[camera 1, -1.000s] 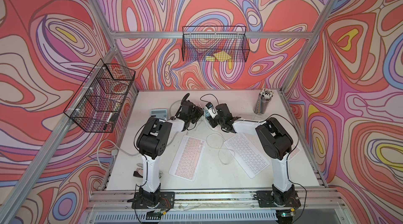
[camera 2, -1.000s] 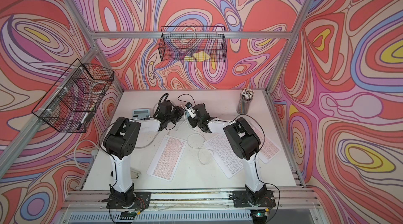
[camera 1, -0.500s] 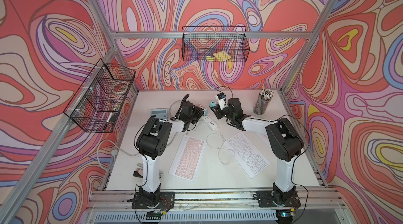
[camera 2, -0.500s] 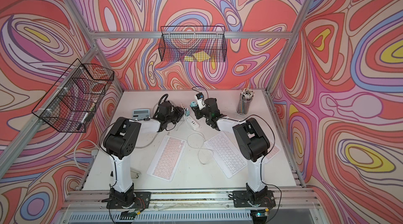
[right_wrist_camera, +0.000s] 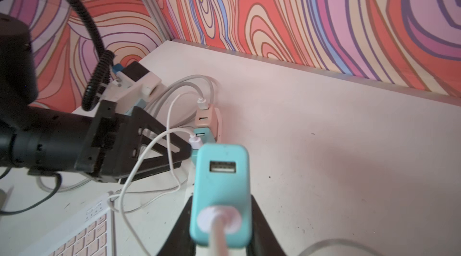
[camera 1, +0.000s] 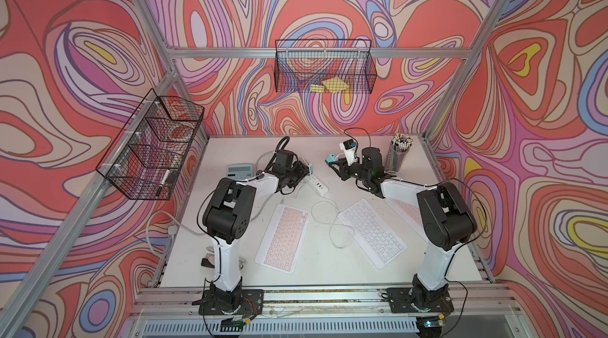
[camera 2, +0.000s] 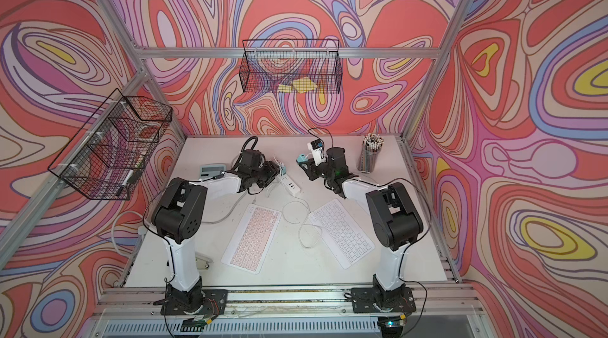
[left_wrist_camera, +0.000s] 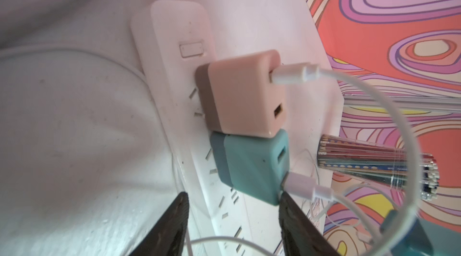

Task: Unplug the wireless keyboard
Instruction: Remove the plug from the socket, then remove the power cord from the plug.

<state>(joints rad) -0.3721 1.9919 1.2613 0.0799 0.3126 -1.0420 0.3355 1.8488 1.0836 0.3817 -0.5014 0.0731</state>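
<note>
My right gripper [right_wrist_camera: 222, 219] is shut on a teal charger [right_wrist_camera: 222, 187], held in the air off the white power strip [camera 1: 318, 185], with a white cable hanging from its port. In a top view the teal charger [camera 1: 331, 158] sits right of the strip. My left gripper [left_wrist_camera: 234, 207] is open, its fingers [left_wrist_camera: 183, 207] on either side of the strip [left_wrist_camera: 174, 67] just short of a pink charger [left_wrist_camera: 244, 95] and a second teal charger [left_wrist_camera: 252, 167], both plugged in. A pink keyboard [camera 1: 284, 237] and a white keyboard [camera 1: 373, 232] lie in front, cable loops [camera 1: 329, 218] between them.
A cup of pencils [camera 1: 399, 155] stands at the back right, close to my right wrist. A calculator [camera 1: 239, 171] lies at the back left. Another pink keyboard [camera 1: 406, 211] lies partly under my right arm. Wire baskets [camera 1: 324, 69] hang on the walls.
My right gripper pulled the teal charger off the strip and carried it up and to the right. My left gripper's jaws opened on the strip.
</note>
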